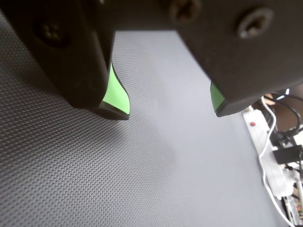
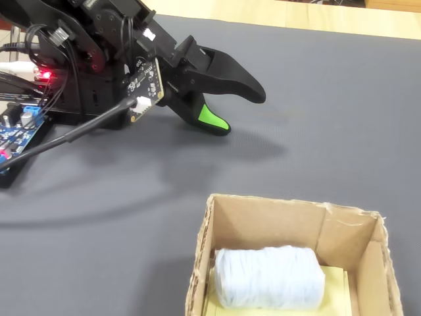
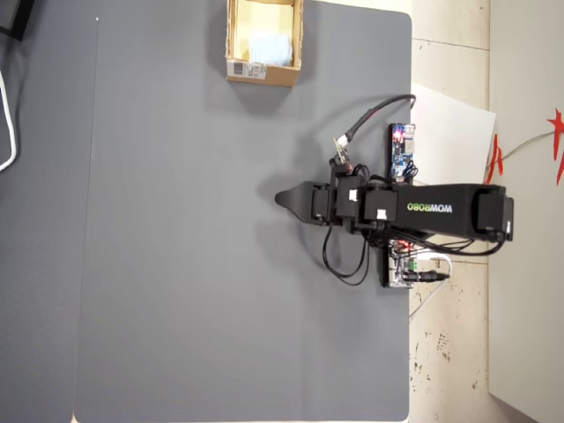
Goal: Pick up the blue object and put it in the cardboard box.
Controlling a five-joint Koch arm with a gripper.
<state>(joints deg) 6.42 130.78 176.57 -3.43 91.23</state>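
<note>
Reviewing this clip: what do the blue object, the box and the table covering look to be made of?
The blue object: pale, soft-looking, probably wound yarn or string, judging by its fuzzy ribbed surface. The cardboard box: corrugated cardboard, matte tan, with rough torn rims and a yellowish inside. The grey mat: likely rubber or woven fabric, matte with a fine dotted weave.

My gripper is black, with bright green pads inside both jaws. The mat under me is dark grey with a fine dotted weave, clearest in the wrist view. The box is tan cardboard outside, pale yellow inside, and carries a white label with dark print. The block in it is very pale blue, near white, with a faint ribbed texture. The board by my arm is dark blue with a red light. My arm is black with white lettering. The power strip is white with a red dot.
</note>
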